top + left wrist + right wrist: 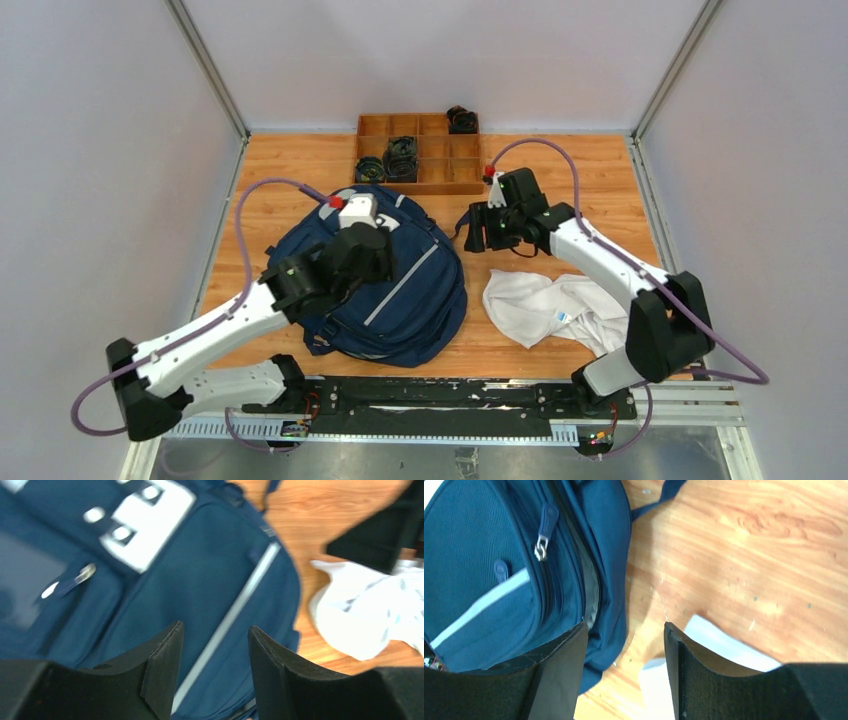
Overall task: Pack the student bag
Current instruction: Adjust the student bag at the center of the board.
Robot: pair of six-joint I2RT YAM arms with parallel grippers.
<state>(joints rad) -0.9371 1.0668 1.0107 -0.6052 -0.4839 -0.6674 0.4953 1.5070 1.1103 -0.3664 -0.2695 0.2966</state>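
From above, the student bag (400,290) lies flat on the desk (600,180), left of centre, its grey stripes facing up. The left gripper (370,258) hangs over the bag's upper part. The right gripper (476,228) sits just beside the bag's right edge, pointing toward it. A white cloth garment (550,310) lies crumpled to the right of the bag, apart from it. At the far edge stands a wooden tray (418,187) with compartments, a few of them holding dark round items (403,155).

Left wrist view – the picture is blurred. The jaws stand moderately apart with nothing between them, above the navy fabric, a grey stripe (235,610) and the grey-white patch (145,525).

Right wrist view – the jaws are likewise parted and hold nothing. The bag's side with a zip pull (542,545) fills the left, bare wood the right.
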